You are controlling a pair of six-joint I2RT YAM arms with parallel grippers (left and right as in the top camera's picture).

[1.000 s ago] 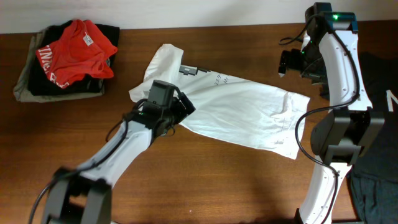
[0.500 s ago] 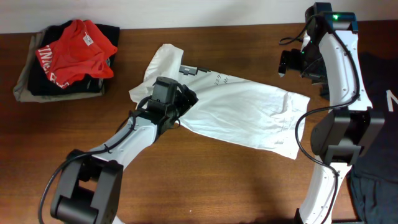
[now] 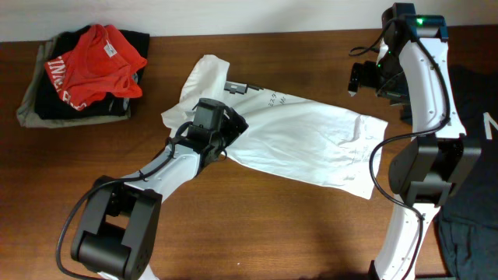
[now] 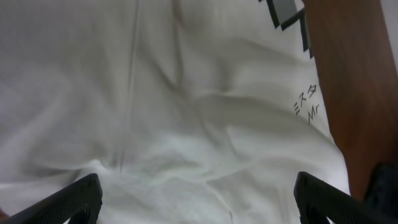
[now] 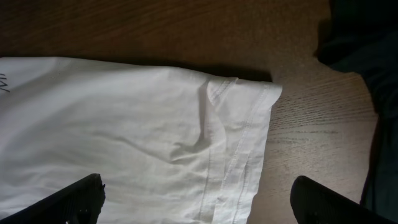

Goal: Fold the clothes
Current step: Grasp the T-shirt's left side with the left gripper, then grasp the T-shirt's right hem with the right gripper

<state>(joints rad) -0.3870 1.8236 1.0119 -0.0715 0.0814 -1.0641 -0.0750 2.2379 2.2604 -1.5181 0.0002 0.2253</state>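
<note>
The clothes, a white T-shirt point(image 3: 303, 136) with small black lettering near its collar, lie crumpled and slanting across the middle of the table. My left gripper point(image 3: 232, 124) hovers over the shirt's left part, open; in the left wrist view its fingers point(image 4: 74, 199) stand wide apart over wrinkled white cloth point(image 4: 186, 112). My right gripper point(image 3: 356, 78) is raised behind the shirt's right end, open. The right wrist view looks down on a hemmed edge of the shirt point(image 5: 242, 124) with nothing between the fingertips point(image 5: 323, 199).
A pile of red and black garments point(image 3: 85, 70) sits at the back left. A black garment point(image 3: 475, 155) lies along the right edge, also seen as dark cloth point(image 5: 367, 37). Bare wooden table point(image 3: 272, 225) runs along the front.
My left gripper has moved a little lower over the shirt. The right arm and the shirt have not moved.
</note>
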